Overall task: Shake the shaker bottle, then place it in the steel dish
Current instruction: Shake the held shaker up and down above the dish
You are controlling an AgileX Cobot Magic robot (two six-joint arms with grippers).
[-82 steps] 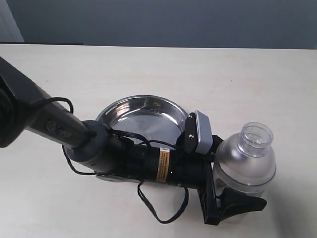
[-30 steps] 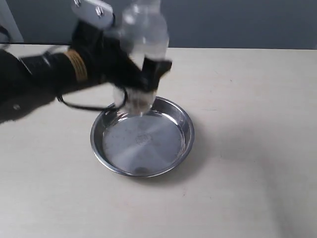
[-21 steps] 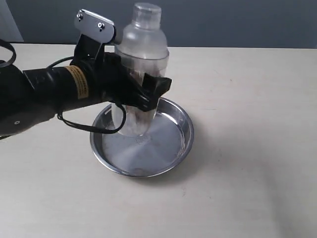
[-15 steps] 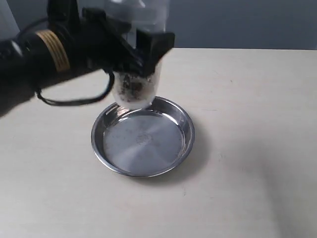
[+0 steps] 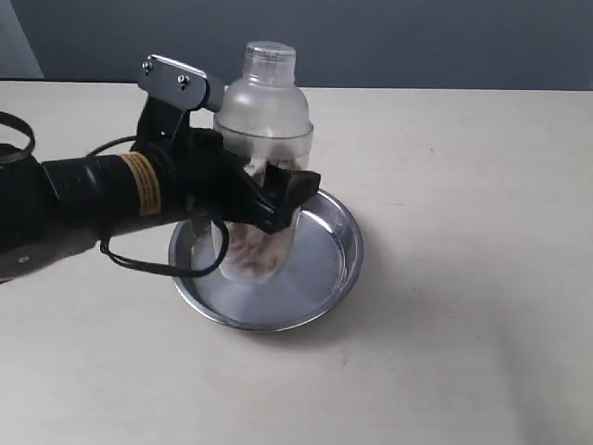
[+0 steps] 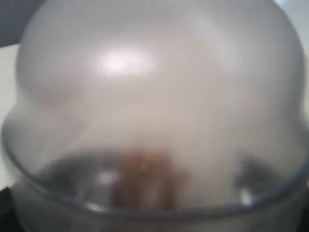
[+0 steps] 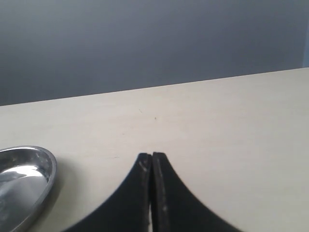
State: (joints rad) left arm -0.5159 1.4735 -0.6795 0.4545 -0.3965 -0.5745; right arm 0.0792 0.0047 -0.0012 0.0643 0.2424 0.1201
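The shaker bottle [image 5: 264, 139], frosted clear plastic with a small round cap, stands upright over the steel dish [image 5: 334, 264]. Pinkish-brown granules lie at its bottom. My left gripper [image 5: 259, 199] is shut on the bottle's body, one black finger [image 5: 289, 190] wrapping its front. I cannot tell whether the base touches the dish floor. The bottle [image 6: 154, 96] fills the left wrist view, blurred. My right gripper [image 7: 151, 157] is shut and empty above bare table, with the dish's rim [image 7: 48, 174] off to one side.
The light tabletop [image 5: 463, 232] spreads around the dish. A dark wall [image 5: 417, 37] runs along the far table edge. A black cable [image 5: 148, 264] loops under my left arm, beside the dish.
The bottle has swung up and down over the dish in my left gripper and now sits lower. The granules have settled at the bottom.
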